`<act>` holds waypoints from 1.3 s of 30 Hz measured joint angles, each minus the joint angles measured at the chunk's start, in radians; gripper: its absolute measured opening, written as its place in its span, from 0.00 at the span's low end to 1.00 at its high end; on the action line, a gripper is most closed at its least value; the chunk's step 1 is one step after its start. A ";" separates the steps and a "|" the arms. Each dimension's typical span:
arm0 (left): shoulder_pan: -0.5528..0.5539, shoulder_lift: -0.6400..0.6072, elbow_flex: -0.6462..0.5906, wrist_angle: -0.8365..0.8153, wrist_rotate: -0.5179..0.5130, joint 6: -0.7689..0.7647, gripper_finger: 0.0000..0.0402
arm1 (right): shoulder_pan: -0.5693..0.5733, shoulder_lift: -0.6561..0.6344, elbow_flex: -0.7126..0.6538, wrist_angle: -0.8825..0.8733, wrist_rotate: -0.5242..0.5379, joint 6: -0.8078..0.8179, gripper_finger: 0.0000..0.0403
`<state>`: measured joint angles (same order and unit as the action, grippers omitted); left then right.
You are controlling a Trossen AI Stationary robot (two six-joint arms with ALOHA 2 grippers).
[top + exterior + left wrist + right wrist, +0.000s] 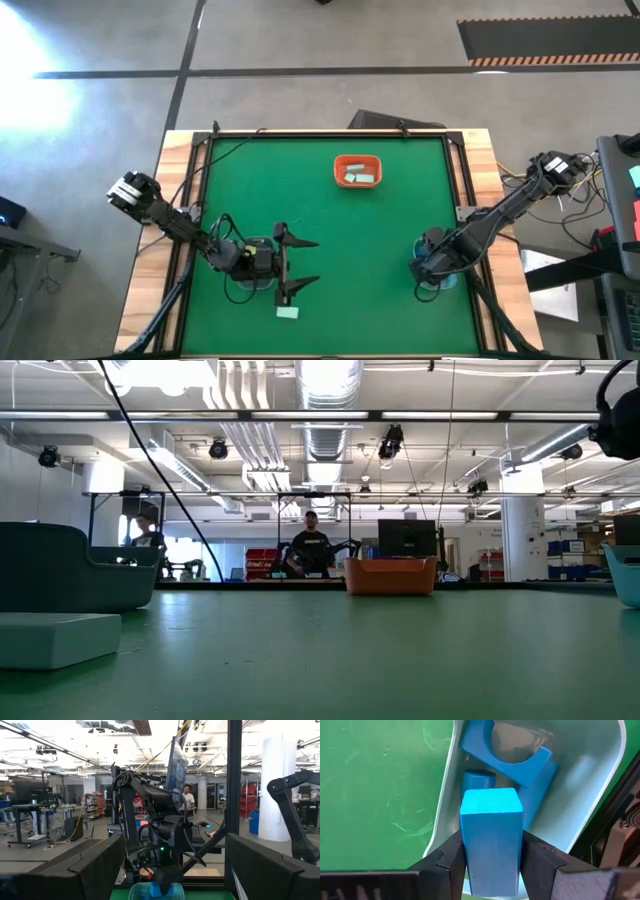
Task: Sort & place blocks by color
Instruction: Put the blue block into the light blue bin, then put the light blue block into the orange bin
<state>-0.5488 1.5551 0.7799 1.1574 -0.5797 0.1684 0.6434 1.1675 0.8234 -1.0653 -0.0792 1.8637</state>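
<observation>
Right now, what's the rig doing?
Color sorting. The right gripper has a blue block between its fingers, over a clear bin that already has other blue pieces in it, at the table's near right. The left gripper hangs open and empty at the near left, above a mint block lying on the green mat. The orange tray at the far side holds a couple of mint blocks.
</observation>
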 joint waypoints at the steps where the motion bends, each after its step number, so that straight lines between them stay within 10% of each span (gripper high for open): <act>1: 0.000 0.000 0.000 -0.001 -0.002 0.000 0.82 | 0.000 0.000 0.000 0.000 0.000 -0.001 0.35; 22: 0.000 0.000 0.000 -0.053 -0.005 -0.003 0.82 | 0.000 -0.002 0.025 0.000 0.014 -0.023 0.59; 33: 0.000 0.000 0.001 -0.130 -0.005 -0.004 0.82 | -0.001 0.030 0.074 0.158 0.540 -0.400 0.51; 39: 0.000 0.000 0.010 -0.126 -0.005 -0.004 0.82 | -0.002 0.057 0.055 0.279 0.626 -0.495 0.48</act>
<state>-0.5491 1.5551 0.7899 1.0310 -0.5842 0.1646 0.6411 1.2246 0.8783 -0.7862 0.5470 1.3684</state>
